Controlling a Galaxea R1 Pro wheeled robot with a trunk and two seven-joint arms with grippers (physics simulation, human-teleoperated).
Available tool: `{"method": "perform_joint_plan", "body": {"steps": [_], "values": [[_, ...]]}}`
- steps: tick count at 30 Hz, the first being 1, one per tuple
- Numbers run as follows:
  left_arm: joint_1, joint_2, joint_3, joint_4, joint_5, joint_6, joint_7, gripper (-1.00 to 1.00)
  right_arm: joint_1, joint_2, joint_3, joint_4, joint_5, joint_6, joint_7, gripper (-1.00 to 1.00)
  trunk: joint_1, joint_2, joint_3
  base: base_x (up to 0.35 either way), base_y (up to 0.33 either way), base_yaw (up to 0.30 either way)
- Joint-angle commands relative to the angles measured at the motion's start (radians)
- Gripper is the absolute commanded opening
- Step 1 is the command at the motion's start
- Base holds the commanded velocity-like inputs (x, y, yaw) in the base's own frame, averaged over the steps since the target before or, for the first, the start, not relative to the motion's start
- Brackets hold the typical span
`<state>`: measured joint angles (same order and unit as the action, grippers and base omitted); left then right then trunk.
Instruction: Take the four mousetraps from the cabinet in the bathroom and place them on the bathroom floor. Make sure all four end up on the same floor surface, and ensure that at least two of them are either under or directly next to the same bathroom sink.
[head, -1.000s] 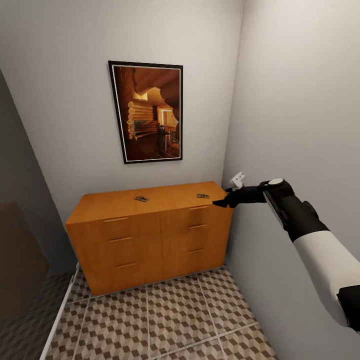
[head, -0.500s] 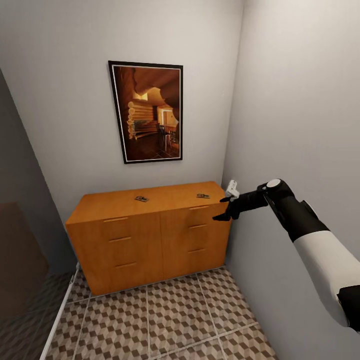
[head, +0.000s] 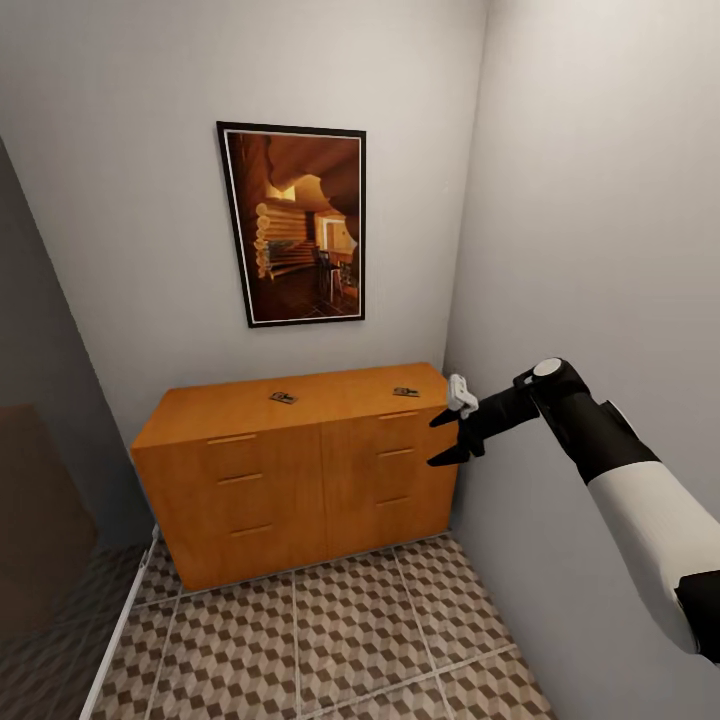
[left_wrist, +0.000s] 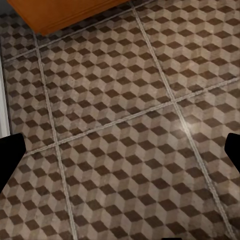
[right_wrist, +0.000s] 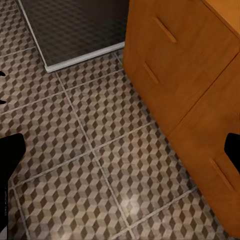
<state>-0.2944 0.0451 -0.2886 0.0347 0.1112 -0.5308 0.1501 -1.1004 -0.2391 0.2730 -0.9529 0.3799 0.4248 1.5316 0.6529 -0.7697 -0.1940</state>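
1. Where grey walls meet, the long orange-brown wooden cabinet (head: 300, 470) stands on cube-patterned floor tiles (head: 340, 640).
2. Two small brown wooden mousetraps (head: 284, 398) (head: 406, 392) lie on top.
3. The right gripper (head: 448, 438), fingers spread wide, hangs empty beside the cabinet's corner.
4. The left gripper (left_wrist: 120, 150) gapes over tiles.

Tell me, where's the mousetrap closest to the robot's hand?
In the head view, that mousetrap lies on the cabinet top, near its right end, just left of the right gripper.

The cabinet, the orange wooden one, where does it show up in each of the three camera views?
Head view: the cabinet stands against the back wall, centre-left, under the framed picture.
Left wrist view: one orange corner of it at the upper edge.
Right wrist view: its drawer fronts along the right side.
Shared landmark: the cube-patterned bathroom floor at its foot.
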Motion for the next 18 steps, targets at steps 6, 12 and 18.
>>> {"method": "perform_joint_plan", "body": {"steps": [6, 12, 18], "values": [[-0.002, -0.001, -0.009, 0.004, 0.010, -0.006, 0.000, 1.00, 0.000, -0.020, 0.001, -0.001, 0.001, 0.011, 0.015, 1.00, 0.000, -0.001, -0.002, 0.000, 0.000, 0.000], [-0.002, -0.001, -0.009, 0.004, 0.010, -0.006, 0.000, 1.00, -0.001, -0.037, 0.003, 0.007, 0.002, 0.012, 0.015, 1.00, 0.000, -0.001, -0.002, 0.000, 0.000, 0.000], [-0.002, -0.001, -0.009, 0.004, 0.010, -0.006, 0.000, 1.00, -0.001, -0.039, 0.070, 0.019, 0.060, 0.028, 0.015, 1.00, 0.000, -0.001, -0.002, 0.000, 0.000, 0.000]]}}
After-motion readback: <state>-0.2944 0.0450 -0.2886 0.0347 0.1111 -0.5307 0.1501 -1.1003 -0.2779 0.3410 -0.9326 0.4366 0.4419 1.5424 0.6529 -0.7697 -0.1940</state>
